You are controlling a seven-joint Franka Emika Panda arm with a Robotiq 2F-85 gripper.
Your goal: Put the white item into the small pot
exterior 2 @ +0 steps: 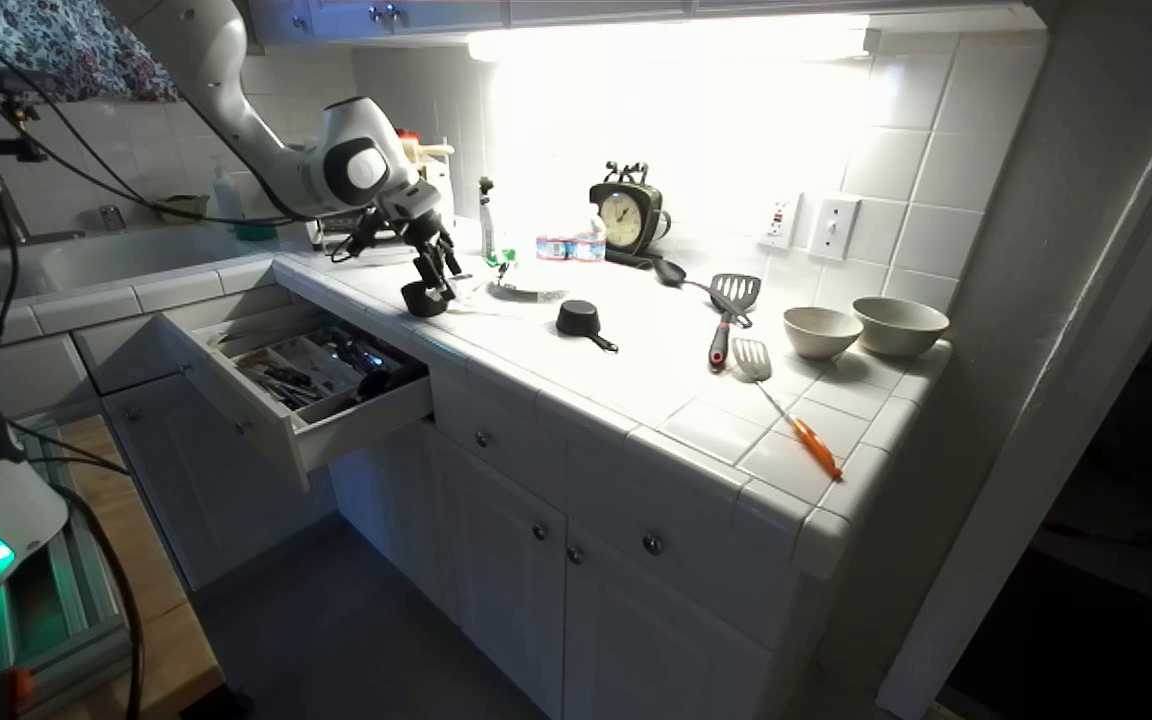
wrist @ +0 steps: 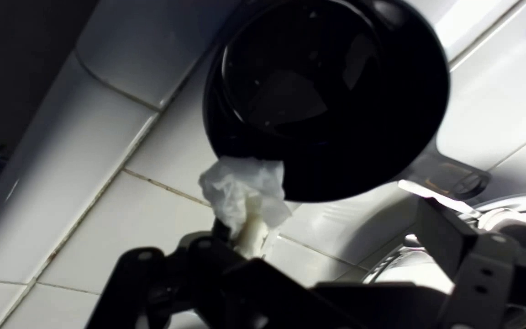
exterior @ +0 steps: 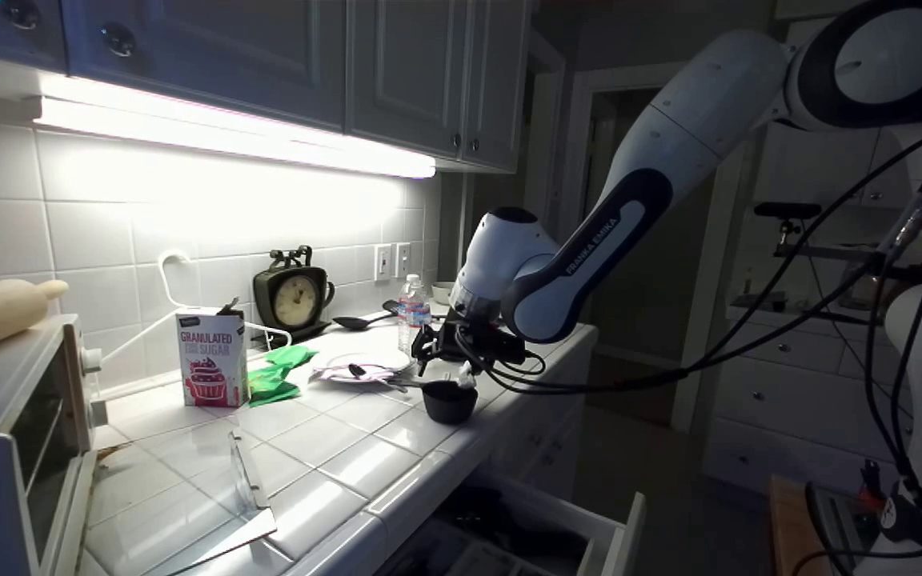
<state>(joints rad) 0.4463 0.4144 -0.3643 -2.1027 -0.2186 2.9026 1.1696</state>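
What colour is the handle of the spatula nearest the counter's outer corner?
Orange; the spatula's handle shows best in an exterior view.

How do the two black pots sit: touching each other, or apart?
Apart. An exterior view plainly shows white counter between the small pot and the other black pot.

Kitchen: tiled counter [exterior: 325, 436], sink [exterior 2: 146, 264], wall cabinets [exterior: 213, 64], utensil drawer [exterior 2: 366, 430], sugar box [exterior: 213, 360]; probably toaster oven [exterior: 38, 436], cropped.
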